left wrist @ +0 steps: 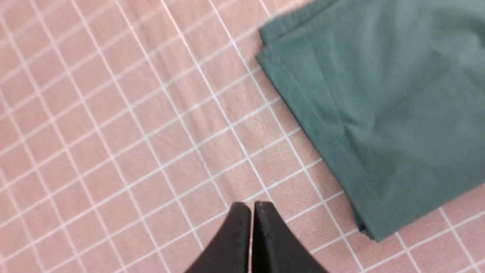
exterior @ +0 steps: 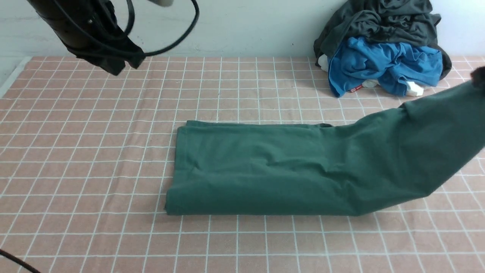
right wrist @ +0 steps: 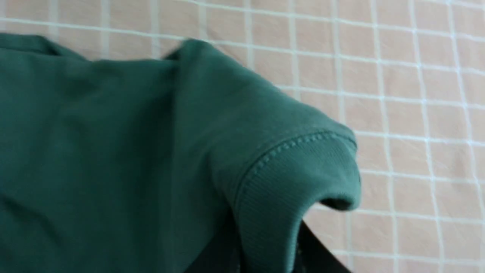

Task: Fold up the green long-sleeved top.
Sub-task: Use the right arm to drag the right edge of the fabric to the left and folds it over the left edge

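Note:
The green long-sleeved top lies folded into a long band across the middle of the checked table. Its right end rises off the table toward the right edge of the front view. My right gripper is shut on that end, with the ribbed band draped over its fingers. In the front view only a dark bit of that gripper shows. My left gripper is shut and empty, above bare table beside the top's left end. The left arm hangs high at the far left.
A heap of clothes sits at the far right against the wall: a dark grey garment on top of a bright blue one. The pink checked tablecloth covers the table. A black cable crosses the near left corner.

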You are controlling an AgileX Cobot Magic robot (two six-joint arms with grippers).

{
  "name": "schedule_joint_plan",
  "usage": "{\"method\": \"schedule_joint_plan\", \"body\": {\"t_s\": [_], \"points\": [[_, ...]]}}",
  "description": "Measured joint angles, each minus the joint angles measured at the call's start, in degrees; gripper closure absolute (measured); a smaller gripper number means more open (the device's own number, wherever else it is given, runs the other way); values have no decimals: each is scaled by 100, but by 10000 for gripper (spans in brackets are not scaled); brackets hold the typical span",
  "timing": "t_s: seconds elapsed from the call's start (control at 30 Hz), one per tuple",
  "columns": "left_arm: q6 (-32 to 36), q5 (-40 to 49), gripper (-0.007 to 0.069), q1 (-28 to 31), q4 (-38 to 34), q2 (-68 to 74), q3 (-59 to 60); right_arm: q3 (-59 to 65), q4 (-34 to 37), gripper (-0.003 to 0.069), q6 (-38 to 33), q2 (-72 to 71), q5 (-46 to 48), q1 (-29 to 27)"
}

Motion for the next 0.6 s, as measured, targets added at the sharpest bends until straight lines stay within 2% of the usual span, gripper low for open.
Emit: {"method": "schedule_joint_plan", "body": {"t_s": [0.1,0.13,0.17,0.2,0.27,0.3,0.33,0.4,0.6], "points": [[0,29,632,0,0,-245,0,-348,202,585,-51,84,90,608],[0,65,632,0,0,-411,0,-645,265,585,-57,243,115,1115],[0,78,632,0,0,-506,0,-796,278,585,-43,355,117,1302],[0,84,632,0,0,-594,0,-1067,307,585,25,605,123,1727],[0,84,632,0,0,-696,0,-1264,323,585,67,824,122,2009],[0,90,632,0,0,-855,0,-1621,367,585,172,1281,122,2510],[0,90,632,0,0,-893,0,-1700,366,585,196,1337,122,2555],[0,94,632,0,0,-1116,0,-2170,406,585,361,2083,110,3048],[0,118,632,0,-5,-1527,0,-3188,730,585,527,3591,-49,3615]]}}
